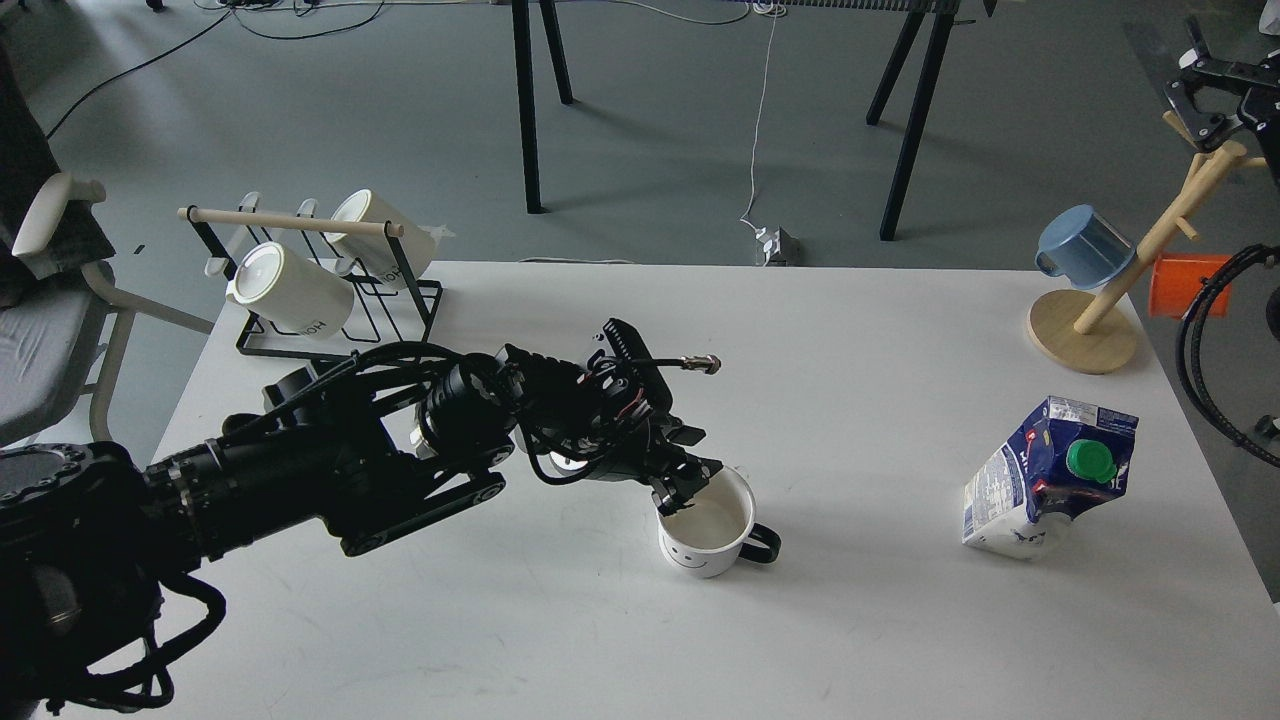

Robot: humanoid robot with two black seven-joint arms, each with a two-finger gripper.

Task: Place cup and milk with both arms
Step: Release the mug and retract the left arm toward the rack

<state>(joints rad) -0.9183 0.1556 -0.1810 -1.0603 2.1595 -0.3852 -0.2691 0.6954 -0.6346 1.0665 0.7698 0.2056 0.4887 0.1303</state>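
Observation:
A white cup (705, 530) with a smiley face and a black handle stands upright on the white table (860, 620), near its middle. My left gripper (688, 468) is at the cup's left rim. Its fingers look spread apart, one above the rim and one at it, with no firm hold. A blue and white milk carton (1048, 478) with a green cap stands dented and leaning at the table's right. My right gripper (1192, 82) is high at the far right, beside the top of a wooden mug tree, well away from the carton. It appears open and empty.
A black wire rack (330, 320) with two white mugs stands at the back left. The wooden mug tree (1085, 335) holds a blue cup (1082, 245) at the back right, with an orange cup (1185, 285) to its right. A chair (50, 300) stands left of the table.

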